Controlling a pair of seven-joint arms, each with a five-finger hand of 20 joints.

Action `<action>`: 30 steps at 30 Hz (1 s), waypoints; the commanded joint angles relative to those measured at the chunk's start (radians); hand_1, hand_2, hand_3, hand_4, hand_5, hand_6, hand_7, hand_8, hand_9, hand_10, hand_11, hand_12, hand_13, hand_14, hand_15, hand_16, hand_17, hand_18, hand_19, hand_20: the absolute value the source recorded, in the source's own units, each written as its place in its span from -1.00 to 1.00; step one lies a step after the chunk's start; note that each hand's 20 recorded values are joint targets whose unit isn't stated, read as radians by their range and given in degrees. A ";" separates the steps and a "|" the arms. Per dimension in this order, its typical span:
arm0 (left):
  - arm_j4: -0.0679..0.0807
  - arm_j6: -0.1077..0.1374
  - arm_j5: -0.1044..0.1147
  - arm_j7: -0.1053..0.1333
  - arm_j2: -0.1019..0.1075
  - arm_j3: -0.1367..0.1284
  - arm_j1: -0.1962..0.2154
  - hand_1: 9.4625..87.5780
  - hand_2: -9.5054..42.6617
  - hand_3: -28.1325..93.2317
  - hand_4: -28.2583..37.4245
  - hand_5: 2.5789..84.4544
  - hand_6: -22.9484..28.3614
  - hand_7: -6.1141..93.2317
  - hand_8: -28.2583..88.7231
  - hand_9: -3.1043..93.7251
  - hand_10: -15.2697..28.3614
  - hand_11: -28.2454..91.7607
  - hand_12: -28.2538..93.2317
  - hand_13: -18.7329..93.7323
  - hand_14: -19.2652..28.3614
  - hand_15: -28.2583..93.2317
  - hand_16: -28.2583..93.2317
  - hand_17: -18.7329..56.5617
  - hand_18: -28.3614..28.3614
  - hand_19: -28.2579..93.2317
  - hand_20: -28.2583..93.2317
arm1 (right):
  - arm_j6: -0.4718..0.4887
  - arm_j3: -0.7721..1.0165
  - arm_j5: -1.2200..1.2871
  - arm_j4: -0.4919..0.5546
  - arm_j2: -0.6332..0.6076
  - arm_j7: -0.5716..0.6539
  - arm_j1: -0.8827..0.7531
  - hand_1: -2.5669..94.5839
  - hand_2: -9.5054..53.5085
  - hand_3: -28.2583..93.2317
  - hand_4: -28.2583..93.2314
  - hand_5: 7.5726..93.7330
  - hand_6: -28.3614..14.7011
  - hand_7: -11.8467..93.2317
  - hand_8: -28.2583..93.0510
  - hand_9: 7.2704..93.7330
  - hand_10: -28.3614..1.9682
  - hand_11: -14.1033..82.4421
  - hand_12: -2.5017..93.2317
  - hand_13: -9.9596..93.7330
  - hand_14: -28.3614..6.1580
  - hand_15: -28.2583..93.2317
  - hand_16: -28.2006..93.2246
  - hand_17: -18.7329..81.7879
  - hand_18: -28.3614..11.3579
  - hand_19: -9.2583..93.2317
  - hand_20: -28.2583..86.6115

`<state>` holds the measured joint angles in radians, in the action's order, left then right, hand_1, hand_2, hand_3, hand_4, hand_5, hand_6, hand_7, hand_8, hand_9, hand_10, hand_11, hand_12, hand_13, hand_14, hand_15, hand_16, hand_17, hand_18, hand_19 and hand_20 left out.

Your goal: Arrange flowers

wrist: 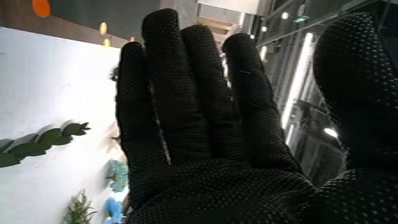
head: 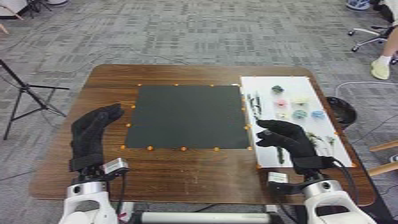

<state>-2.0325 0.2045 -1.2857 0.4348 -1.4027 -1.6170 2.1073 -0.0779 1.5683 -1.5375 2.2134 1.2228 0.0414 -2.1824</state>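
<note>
Right hand [head: 286,139] is open in the head view, right of the centre of the frame, its fingers relaxed and gripping nothing, above the left edge of the white board [head: 302,85]. Left hand [head: 87,137] is nearly closed, at the left of the frame, its fingers curled together and no thing in them. The flowers lie on the board, on the right side of the frame: 1 dark green [head: 277,89], 1 pink [head: 282,103], 1 cream [head: 300,100], 1 pale yellow [head: 282,115], 1 teal [head: 299,114] and 1 blue [head: 318,114]. Leafy sprigs [head: 256,106] lie along the board's left edge, and 1 leafy stem [head: 281,155] lies lower down, near the right hand. A dark mat [head: 187,117] with orange dots round its edge takes up the middle of the brown table [head: 204,172]. A black bin [head: 343,112] stands just beside the table at the right, and a tripod [head: 25,89] at the left.

Right wrist view: the right hand [wrist: 213,185] has its fingers straight, the thumb standing well apart from them, the palm bare. Beside the hand, on the board, are 1 teal flower [wrist: 118,176], 1 blue flower [wrist: 113,207], 1 round-leaved sprig [wrist: 35,146] and 1 needle-leaved sprig [wrist: 78,211].
</note>
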 commanded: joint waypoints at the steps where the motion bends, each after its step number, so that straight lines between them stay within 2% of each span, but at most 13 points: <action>1: 0.003 -0.020 -0.001 -0.003 -0.025 0.046 0.029 -0.50 -0.68 0.58 -0.73 0.40 0.00 -0.47 -0.64 0.24 0.36 -0.11 -0.28 0.16 0.55 -0.08 -0.50 -0.13 0.48 -0.12 -0.02 | -0.028 -0.008 -0.026 0.010 -0.013 0.012 -0.001 -0.25 -0.94 0.56 -0.78 0.08 0.22 -0.40 -0.67 0.27 -0.09 -0.36 -0.48 0.37 -0.06 -0.15 -0.11 -0.03 -0.40 0.04 0.26; 4: -0.001 -0.012 0.015 -0.010 -0.027 0.048 0.036 -0.50 -0.67 0.58 -0.73 0.40 0.00 -0.47 -0.64 0.24 0.36 -0.11 -0.28 0.15 0.55 -0.08 -0.50 -0.13 0.48 -0.13 -0.03 | -0.247 -0.080 -0.192 0.024 -0.034 0.093 0.007 -0.24 -0.99 0.54 -0.76 0.14 0.22 -0.40 -0.67 0.34 -0.11 -0.33 -0.49 0.42 -0.06 -0.13 -0.11 0.00 -0.45 0.10 0.28; 6: -0.001 -0.010 0.010 -0.009 -0.031 0.049 0.039 -0.50 -0.67 0.58 -0.73 0.40 0.01 -0.47 -0.64 0.24 0.36 -0.11 -0.28 0.15 0.55 -0.08 -0.50 -0.13 0.47 -0.14 -0.03 | -0.386 -0.122 -0.331 0.021 -0.046 0.143 0.020 -0.22 -1.00 0.51 -0.75 0.22 0.21 -0.40 -0.66 0.43 -0.11 -0.30 -0.49 0.51 -0.05 -0.07 -0.11 0.05 -0.51 0.24 0.33; 10: -0.004 -0.015 0.011 -0.014 -0.027 0.047 0.041 -0.51 -0.68 0.58 -0.73 0.40 0.00 -0.47 -0.64 0.24 0.36 -0.11 -0.28 0.15 0.55 -0.08 -0.50 -0.14 0.48 -0.14 -0.04 | -0.444 -0.139 -0.545 0.025 -0.058 0.237 0.029 -0.16 -1.00 0.50 -0.77 0.35 0.18 -0.32 -0.63 0.58 -0.01 -0.10 -0.39 0.69 0.11 0.17 -0.02 0.13 -0.68 0.57 0.48; 13: -0.005 -0.012 0.008 -0.010 -0.026 0.042 0.038 -0.51 -0.68 0.58 -0.73 0.40 0.01 -0.47 -0.64 0.24 0.36 -0.11 -0.28 0.15 0.56 -0.08 -0.50 -0.14 0.47 -0.15 -0.04 | -0.459 -0.154 -0.676 0.022 -0.077 0.298 0.034 -0.12 -1.00 0.49 -0.78 0.34 0.21 -0.19 -0.62 0.62 0.08 0.05 -0.29 0.75 0.22 0.34 0.03 0.25 -0.64 0.78 0.54; 16: -0.011 -0.003 0.014 -0.017 -0.024 0.039 0.048 -0.51 -0.68 0.58 -0.73 0.40 0.01 -0.48 -0.64 0.24 0.36 -0.11 -0.28 0.15 0.55 -0.08 -0.50 -0.14 0.48 -0.15 -0.04 | -0.416 -0.153 -0.761 0.028 -0.087 0.344 0.031 -0.11 -1.00 0.48 -0.78 0.33 0.23 -0.12 -0.57 0.62 0.11 0.15 -0.21 0.76 0.27 0.45 0.06 0.34 -0.56 0.92 0.52; 19: -0.011 -0.004 0.016 -0.021 -0.023 0.041 0.045 -0.51 -0.68 0.58 -0.73 0.40 0.01 -0.48 -0.64 0.24 0.36 -0.11 -0.28 0.15 0.56 -0.08 -0.50 -0.14 0.48 -0.14 -0.04 | -0.334 -0.145 -0.827 0.029 -0.098 0.387 0.040 -0.07 -1.00 0.45 -0.79 0.33 0.24 -0.13 -0.40 0.62 0.10 0.18 -0.16 0.80 0.33 0.50 0.07 0.43 -0.50 0.99 0.50; 21: -0.014 -0.011 0.010 -0.023 -0.020 0.041 0.044 -0.51 -0.68 0.58 -0.73 0.40 0.01 -0.48 -0.63 0.24 0.36 -0.11 -0.28 0.15 0.56 -0.08 -0.50 -0.14 0.48 -0.14 -0.04 | -0.218 -0.135 -0.851 0.043 -0.113 0.426 0.055 -0.06 -1.00 0.43 -0.79 0.33 0.23 -0.13 -0.38 0.62 0.09 0.20 -0.15 0.83 0.37 0.52 0.08 0.46 -0.48 1.00 0.52; 25: -0.018 -0.010 0.014 -0.028 -0.009 0.038 0.043 -0.51 -0.68 0.58 -0.73 0.39 0.01 -0.48 -0.64 0.24 0.36 -0.11 -0.28 0.15 0.56 -0.08 -0.50 -0.14 0.48 -0.14 -0.04 | -0.098 -0.141 -0.861 0.024 -0.147 0.464 0.113 -0.05 -1.00 0.41 -0.77 0.36 0.21 -0.15 -0.33 0.65 0.10 0.21 -0.13 0.85 0.40 0.53 0.09 0.51 -0.44 1.00 0.54; 30: -0.019 -0.010 0.016 -0.032 -0.003 0.037 0.048 -0.51 -0.68 0.58 -0.73 0.39 0.01 -0.48 -0.63 0.23 0.36 -0.11 -0.28 0.16 0.56 -0.07 -0.50 -0.14 0.48 -0.14 -0.04 | -0.071 -0.155 -0.874 -0.019 -0.171 0.474 0.162 -0.01 -1.00 0.37 -0.76 0.36 0.21 -0.16 -0.26 0.67 0.10 0.21 -0.13 0.87 0.41 0.52 0.10 0.52 -0.43 1.00 0.55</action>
<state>-2.0357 0.1982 -1.2879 0.4155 -1.3956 -1.6131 2.1090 -0.1554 1.4228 -2.4119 2.2385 1.0940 0.5059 -2.0944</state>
